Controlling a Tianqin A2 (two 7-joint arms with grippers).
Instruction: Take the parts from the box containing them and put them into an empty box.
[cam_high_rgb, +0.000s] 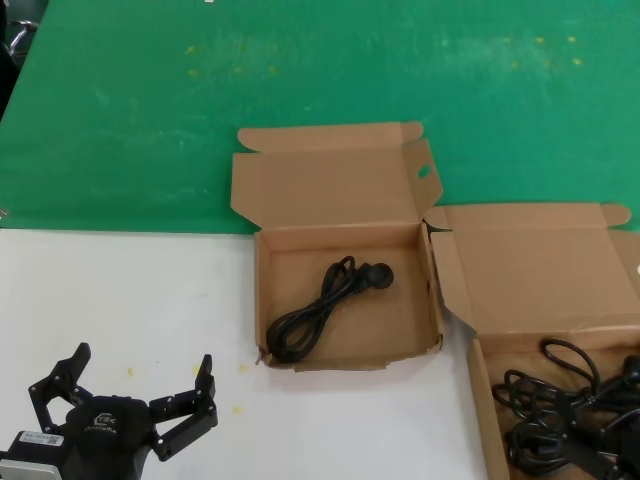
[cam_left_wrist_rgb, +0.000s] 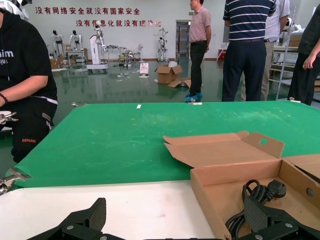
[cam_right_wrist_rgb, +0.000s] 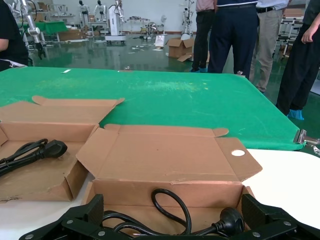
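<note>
The source box (cam_high_rgb: 535, 270) stands at the right, lid open, with several coiled black power cords (cam_high_rgb: 560, 410) inside. In the right wrist view my right gripper (cam_right_wrist_rgb: 172, 207) hangs open over those cords (cam_right_wrist_rgb: 187, 215), fingers wide apart and holding nothing; the head view shows only part of it. The centre box (cam_high_rgb: 330, 185), with an oval hole in its lid flap, holds one coiled cord (cam_high_rgb: 320, 305). My left gripper (cam_high_rgb: 140, 360) is open and empty over the white tabletop, left of that box (cam_left_wrist_rgb: 225, 152) and its cord (cam_left_wrist_rgb: 260, 192).
A green mat (cam_high_rgb: 300, 70) covers the far half of the table; the near half is white (cam_high_rgb: 150, 290). The two boxes sit side by side, lid flaps nearly touching. People (cam_left_wrist_rgb: 247, 45) stand beyond the table's far edge.
</note>
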